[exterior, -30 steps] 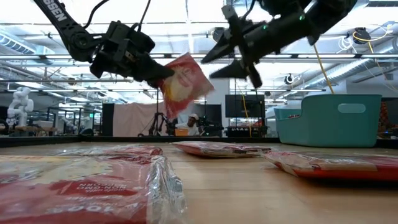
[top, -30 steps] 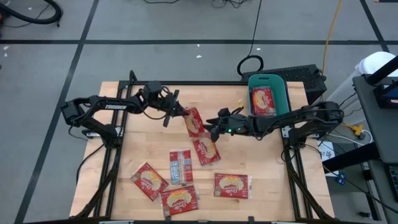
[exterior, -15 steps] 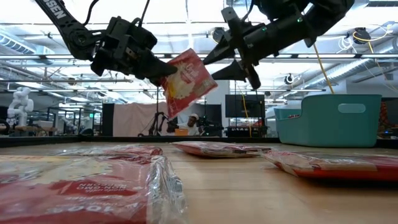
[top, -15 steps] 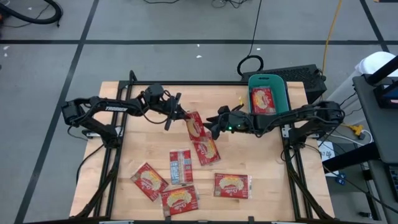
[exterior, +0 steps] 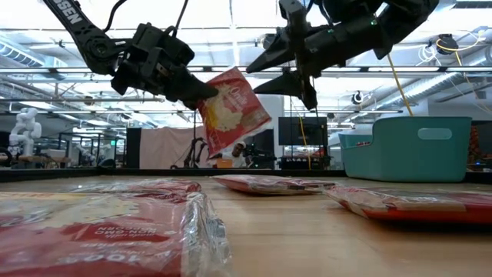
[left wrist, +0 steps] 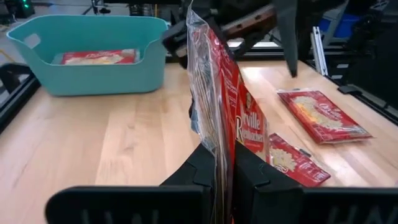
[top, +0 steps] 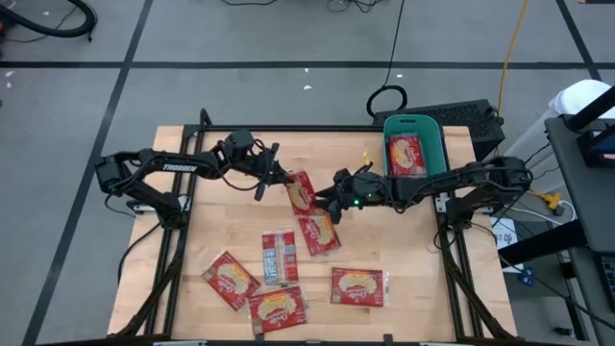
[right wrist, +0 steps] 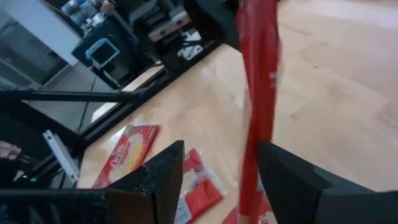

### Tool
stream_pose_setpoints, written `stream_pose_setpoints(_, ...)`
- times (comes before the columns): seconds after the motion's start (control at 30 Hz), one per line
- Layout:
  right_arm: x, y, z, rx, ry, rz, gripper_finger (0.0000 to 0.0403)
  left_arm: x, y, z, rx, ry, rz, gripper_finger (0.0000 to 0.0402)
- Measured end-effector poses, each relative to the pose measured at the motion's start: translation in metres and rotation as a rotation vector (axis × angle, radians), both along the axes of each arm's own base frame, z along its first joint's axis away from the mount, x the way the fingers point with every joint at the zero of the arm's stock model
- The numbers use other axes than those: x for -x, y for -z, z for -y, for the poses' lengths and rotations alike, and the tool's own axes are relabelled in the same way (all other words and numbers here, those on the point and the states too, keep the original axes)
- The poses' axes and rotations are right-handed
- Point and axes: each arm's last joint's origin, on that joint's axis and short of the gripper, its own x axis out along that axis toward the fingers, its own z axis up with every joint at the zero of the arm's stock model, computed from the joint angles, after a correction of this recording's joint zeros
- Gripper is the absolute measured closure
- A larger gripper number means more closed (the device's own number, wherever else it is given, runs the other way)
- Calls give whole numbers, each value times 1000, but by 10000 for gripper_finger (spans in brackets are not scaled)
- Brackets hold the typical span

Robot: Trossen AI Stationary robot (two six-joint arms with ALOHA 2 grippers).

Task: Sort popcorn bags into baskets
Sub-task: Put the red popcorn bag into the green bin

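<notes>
a popcorn bag (top: pixel 301 191) is held above the middle of the wooden table (top: pixel 404 250), clamped at one edge by the left gripper (top: pixel 276 176), whose fingers are pressed tight on the packet. in the low view the same raised bag (exterior: pixel 232 109) is seen tilted, well clear of the tabletop, with the left gripper (exterior: pixel 198 91) at its upper corner. in the left wrist view the packet (left wrist: pixel 225 118) is shown edge-on, pinched upright between the two dark fingers (left wrist: pixel 198 176).

the right gripper (top: pixel 330 201) is placed at the far side of the held bag, its fingers spread wide and nothing gripped. in the right wrist view the red edge of the bag (right wrist: pixel 258 106) is seen between the parted fingers (right wrist: pixel 163 177); whether it is touched by them cannot be told. in the low view the right gripper (exterior: pixel 270 71) is seen just beside the bag's upper edge.

the teal basket (top: pixel 437 135) is set at the table's far right corner, and one popcorn bag (top: pixel 405 156) is laid flat inside it. five more packets are left on the table: one (top: pixel 318 233) just below the held bag, one with a grey-silver side up (top: pixel 279 258) beside it, and three red ones (top: pixel 230 279) (top: pixel 278 308) (top: pixel 358 285) along the near edge.
</notes>
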Motion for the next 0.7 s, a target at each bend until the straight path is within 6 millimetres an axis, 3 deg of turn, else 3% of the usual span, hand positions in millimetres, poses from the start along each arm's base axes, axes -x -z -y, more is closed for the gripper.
stream_pose_setpoints(0.17, -1, 3, 4, 29, 82, -10, 211, -1, -2, 2, 1, 8, 15, 380)
stream_pose_setpoints(0.37, -1, 1, 3, 97, 58, -4, 216, -3, -3, 5, 33, 17, 19, 380)
stream_pose_setpoints(0.7, -9, 15, 8, 102, 67, -9, 291, -4, -4, 3, 113, -82, -5, 380)
